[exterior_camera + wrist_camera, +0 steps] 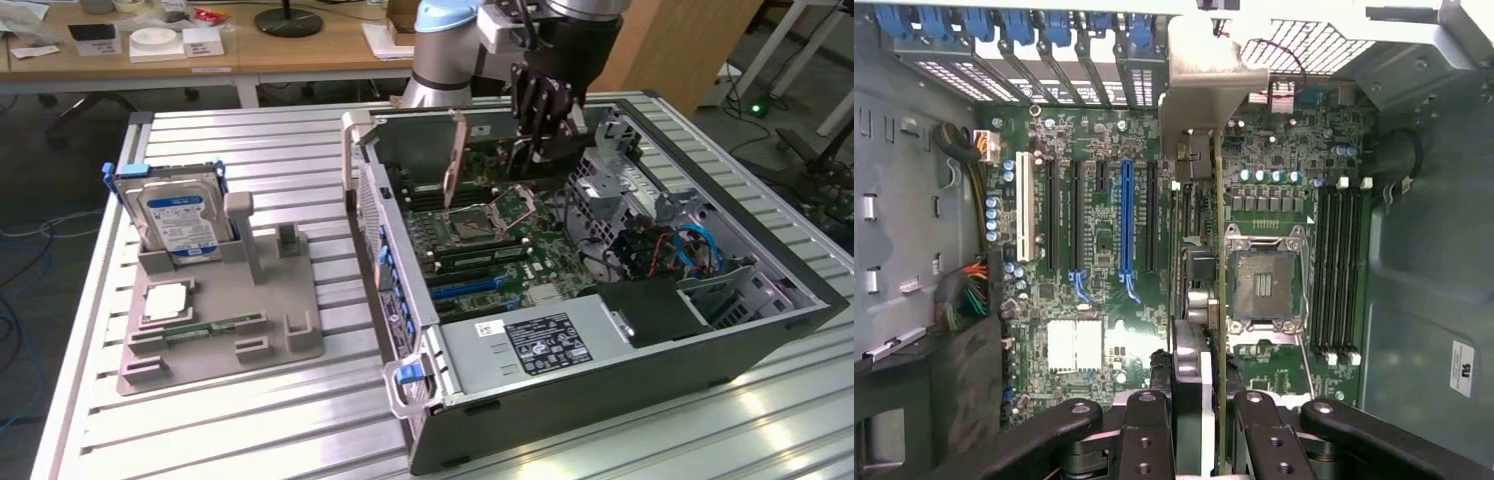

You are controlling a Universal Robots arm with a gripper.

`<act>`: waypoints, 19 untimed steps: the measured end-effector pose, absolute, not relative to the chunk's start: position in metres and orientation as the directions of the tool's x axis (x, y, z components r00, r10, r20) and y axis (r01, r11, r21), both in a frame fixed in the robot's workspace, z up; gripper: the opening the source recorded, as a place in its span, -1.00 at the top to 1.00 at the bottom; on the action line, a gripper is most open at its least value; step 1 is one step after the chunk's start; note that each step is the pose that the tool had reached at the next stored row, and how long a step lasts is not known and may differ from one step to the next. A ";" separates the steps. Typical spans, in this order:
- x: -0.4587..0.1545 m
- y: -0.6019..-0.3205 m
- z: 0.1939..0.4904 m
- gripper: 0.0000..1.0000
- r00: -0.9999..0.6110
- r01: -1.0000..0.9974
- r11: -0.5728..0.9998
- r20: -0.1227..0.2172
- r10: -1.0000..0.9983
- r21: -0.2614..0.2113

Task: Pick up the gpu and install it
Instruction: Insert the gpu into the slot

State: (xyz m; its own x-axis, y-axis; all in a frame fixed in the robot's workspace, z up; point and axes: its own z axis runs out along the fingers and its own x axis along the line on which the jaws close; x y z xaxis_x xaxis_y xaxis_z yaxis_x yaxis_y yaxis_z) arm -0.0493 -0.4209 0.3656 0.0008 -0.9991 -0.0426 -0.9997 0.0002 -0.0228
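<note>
The gpu (1199,300) hangs edge-on over the motherboard (1094,270), its pale metal bracket (1209,90) towards the case's slot openings. My gripper (1199,405) is shut on the card from both sides. The card hangs between the blue expansion slot (1126,220) and the CPU socket (1264,285), above the board and apart from it. In the exterior view, the gripper (541,135) hangs inside the far end of the open computer case (747,330), with the black gpu (550,155) pointing down from its fingers.
A grey parts holder (254,320) stands at the exterior view's left, carrying a silver hard drive (180,220), a CPU chip (167,300) and a green memory stick (200,328). The power supply (534,345) and drive cage (627,190) crowd the case. Memory slots (1339,270) flank the socket.
</note>
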 end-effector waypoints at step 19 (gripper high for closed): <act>-0.050 -0.427 0.353 0.44 -0.059 -0.998 0.060 -0.034 -0.998 -0.017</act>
State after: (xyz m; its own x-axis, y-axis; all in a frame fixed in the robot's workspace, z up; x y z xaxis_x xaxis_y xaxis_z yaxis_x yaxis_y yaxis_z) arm -0.0496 -0.4271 0.3531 -0.0591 -0.9977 -0.0340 -0.9981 0.0597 -0.0169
